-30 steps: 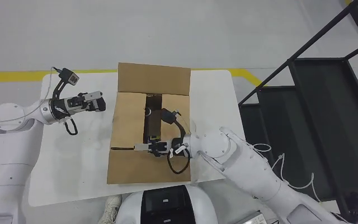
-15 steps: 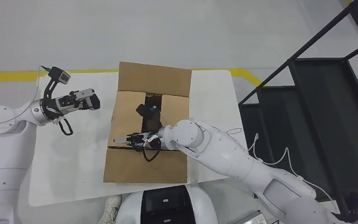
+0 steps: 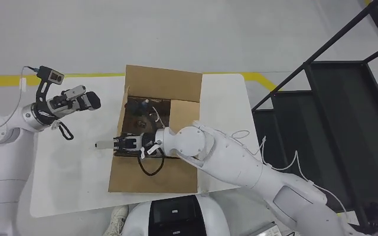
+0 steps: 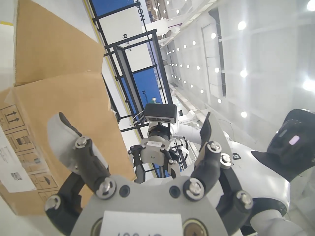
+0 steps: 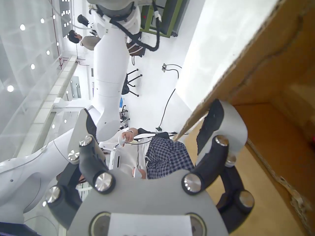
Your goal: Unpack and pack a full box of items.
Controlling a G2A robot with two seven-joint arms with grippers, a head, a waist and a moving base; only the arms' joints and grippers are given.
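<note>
My right gripper's point(image 5: 150, 116) jaws stood wide apart, straddling the free edge of the cardboard box's point(image 3: 153, 174) left flap point(image 5: 270, 45). One pad point(image 5: 209, 121) seemed to touch it, with nothing clamped. That flap stood nearly upright, its long axis running along the box's left wall, crosswise to my jaws. Dark items point(image 3: 142, 115) lay inside the box, toward its far end. My left gripper point(image 4: 133, 121), open and empty, hung well off the box's left side over the white table point(image 3: 71, 177).
</note>
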